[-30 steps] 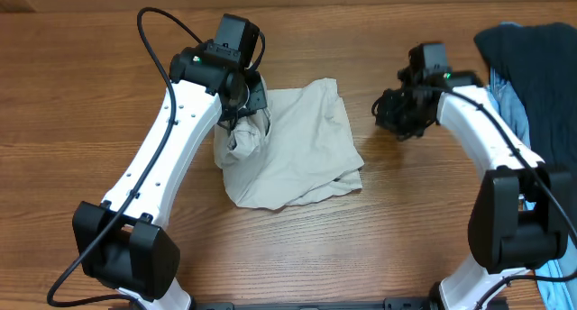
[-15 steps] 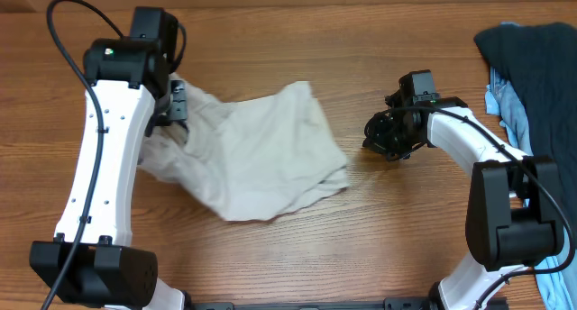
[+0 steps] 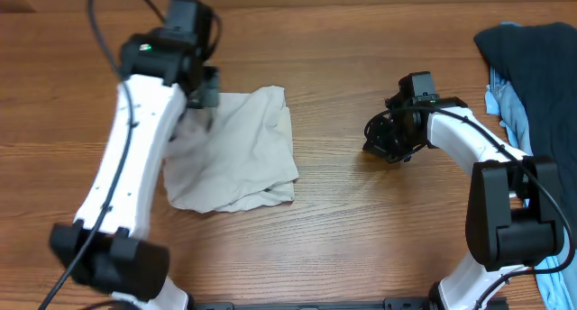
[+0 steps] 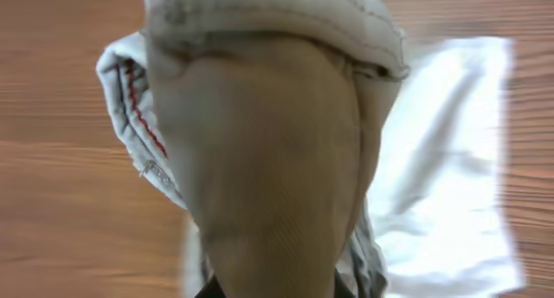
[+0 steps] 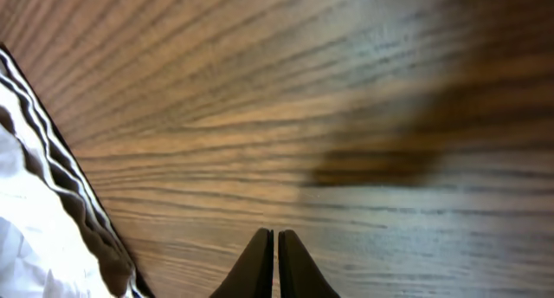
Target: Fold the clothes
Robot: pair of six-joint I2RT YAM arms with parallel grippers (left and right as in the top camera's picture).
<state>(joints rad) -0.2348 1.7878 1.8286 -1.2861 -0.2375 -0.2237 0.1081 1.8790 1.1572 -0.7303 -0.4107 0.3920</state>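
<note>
The pale beige shorts [image 3: 236, 152] lie bunched left of the table's middle in the overhead view. My left gripper [image 3: 200, 92] is at their upper left corner and shut on the cloth. In the left wrist view the shorts [image 4: 268, 151] fill the frame, with the waistband seam on top and red stitching at the left; the fingers are hidden behind the cloth. My right gripper [image 3: 386, 141] hangs over bare wood to the right of the shorts. In the right wrist view its fingers [image 5: 274, 259] are shut with nothing between them.
A dark navy garment [image 3: 532, 67] lies piled at the far right edge, with a light blue garment [image 3: 509, 107] under it. Bare wooden table [image 3: 343, 238] lies between the shorts and the right arm. A striped cloth edge [image 5: 52, 203] shows at the left of the right wrist view.
My left gripper swung out to the left with the shorts, then came back right and up, and the shorts now lie more compact. The right gripper shifted slightly left, then held still.
</note>
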